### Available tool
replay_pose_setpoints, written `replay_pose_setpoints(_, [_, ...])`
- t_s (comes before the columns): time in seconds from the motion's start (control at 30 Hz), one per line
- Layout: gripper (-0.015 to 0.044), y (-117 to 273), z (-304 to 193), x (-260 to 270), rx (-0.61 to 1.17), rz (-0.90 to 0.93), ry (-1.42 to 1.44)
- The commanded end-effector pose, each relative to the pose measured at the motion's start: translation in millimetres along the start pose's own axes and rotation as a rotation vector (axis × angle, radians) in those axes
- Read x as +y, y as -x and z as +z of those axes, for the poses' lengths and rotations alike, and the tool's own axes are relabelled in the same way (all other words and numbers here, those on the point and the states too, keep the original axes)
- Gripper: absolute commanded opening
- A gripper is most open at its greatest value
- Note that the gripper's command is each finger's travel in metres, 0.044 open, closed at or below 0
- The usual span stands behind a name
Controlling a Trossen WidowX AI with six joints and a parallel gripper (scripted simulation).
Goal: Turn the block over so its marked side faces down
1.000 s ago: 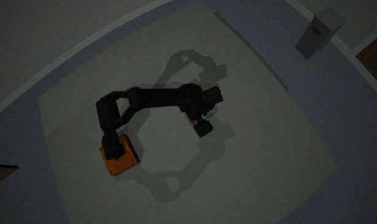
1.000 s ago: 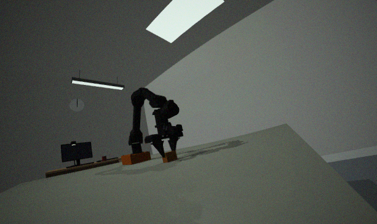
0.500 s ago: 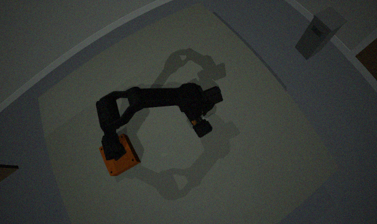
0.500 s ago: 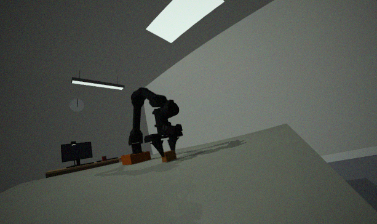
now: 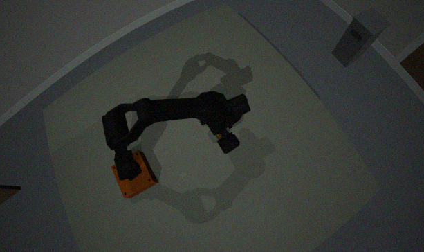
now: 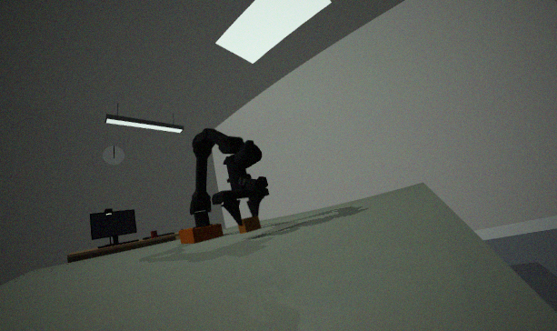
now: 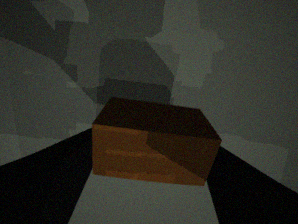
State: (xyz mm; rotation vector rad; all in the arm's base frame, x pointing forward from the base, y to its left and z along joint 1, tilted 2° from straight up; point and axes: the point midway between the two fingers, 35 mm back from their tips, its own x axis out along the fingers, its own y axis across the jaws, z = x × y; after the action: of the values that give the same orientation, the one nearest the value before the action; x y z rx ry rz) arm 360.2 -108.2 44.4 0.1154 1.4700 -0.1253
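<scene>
The small orange-brown block is between the two black fingers. My gripper points down and is shut on it, one finger against each end. In the exterior view the block seems to hang slightly above the pale table, roughly level. In the wrist view a lit orange face with faint lighter bands and a dark face show. I cannot tell which side is marked; the underside is hidden. In the top view the gripper's body covers most of the block.
The arm's base stands on an orange plate, to the left of the block in the top and exterior views. Broad arm shadows cross the table. A grey box-shaped object stands beyond the table's edge. A monitor stands on a separate desk behind.
</scene>
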Motion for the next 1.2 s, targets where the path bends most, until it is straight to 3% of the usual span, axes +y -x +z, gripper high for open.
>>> replay_pose_setpoints(0.0, [0.0000, 1.8, 1.7, -0.2, -0.068, 0.003, -0.007])
replay_pose_setpoints(0.93, [0.0000, -4.5, -5.4, 0.1, -0.498, 0.001, -0.004])
replay_pose_setpoints(1.17, [0.0000, -4.0, -6.6, 0.3, -0.520, 0.000, -0.003])
